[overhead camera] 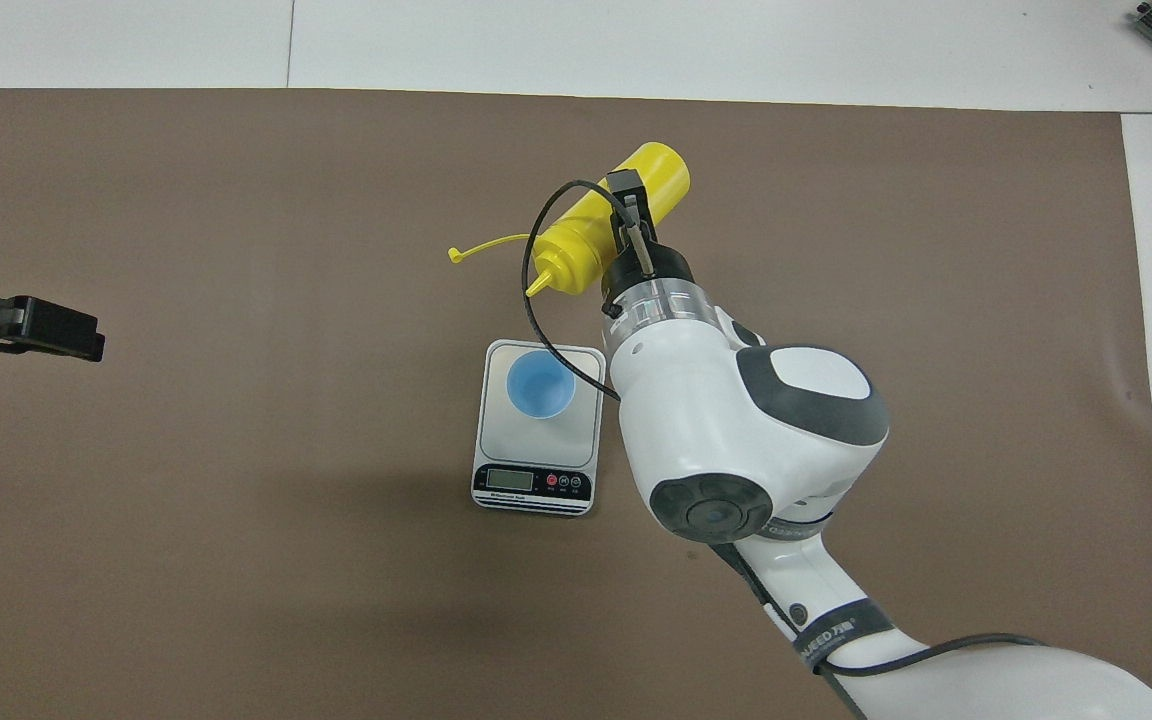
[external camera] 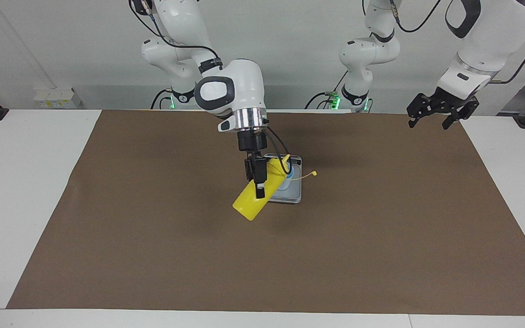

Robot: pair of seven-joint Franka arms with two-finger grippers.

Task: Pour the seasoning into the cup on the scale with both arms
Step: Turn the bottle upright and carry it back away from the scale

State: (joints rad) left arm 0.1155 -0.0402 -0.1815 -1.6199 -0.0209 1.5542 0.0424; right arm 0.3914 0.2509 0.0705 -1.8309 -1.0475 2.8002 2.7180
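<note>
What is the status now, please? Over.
Right gripper shut on seasoning bottle, tilted over scale. Cup on scale. Left gripper open, waiting. Nothing in the way.

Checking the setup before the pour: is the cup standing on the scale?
Yes, in the overhead view the cup stands upright on the scale, on the end away from its display.

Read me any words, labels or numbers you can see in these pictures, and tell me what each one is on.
Scale, display strip: small print under the screen, too small to read; the screen's figures cannot be read.
Right arm's wrist band: light lettering, too blurred to read.
Yellow seasoning bottle, blue cup: no text visible.
</note>
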